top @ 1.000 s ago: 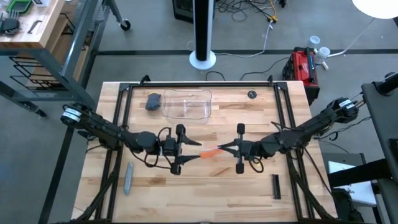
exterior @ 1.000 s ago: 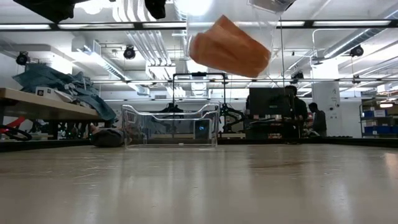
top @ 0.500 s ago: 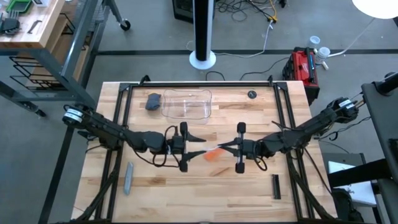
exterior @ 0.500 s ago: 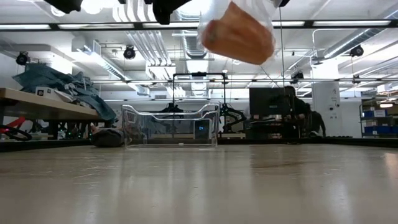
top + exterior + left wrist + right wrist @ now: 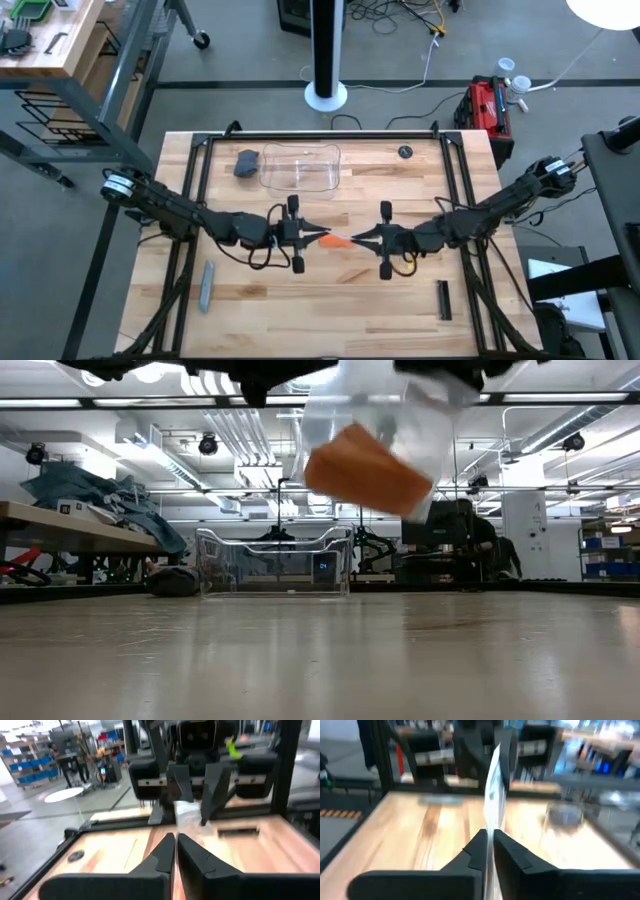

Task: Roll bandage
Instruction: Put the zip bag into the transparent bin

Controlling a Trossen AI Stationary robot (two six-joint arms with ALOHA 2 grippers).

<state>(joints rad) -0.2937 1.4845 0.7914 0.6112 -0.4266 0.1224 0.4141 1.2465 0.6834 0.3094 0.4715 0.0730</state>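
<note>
Hanging above the middle of the wooden table (image 5: 250,290), the bandage (image 5: 337,241) sits inside a clear plastic wrapper (image 5: 375,420), held up between the two arms so that neither it nor its packet touches the boards. The left gripper (image 5: 312,237) reaches in from the left and the right gripper (image 5: 358,240) from the right, tips nearly meeting at the orange bundle; facing each other like this looks meant for pulling the packet apart and freeing the strip, which judging by the wrapper is not yet out. The right gripper's jaws are pressed together on the wrapper's edge, seen end-on in its wrist view. The left gripper's jaws are closed too, but whether they pinch wrapper or fabric I cannot tell. Far left, a clear plastic bin (image 5: 299,168) and a dark grey lump (image 5: 247,163) wait unused; a grey stick (image 5: 206,285) lies near left.
</note>
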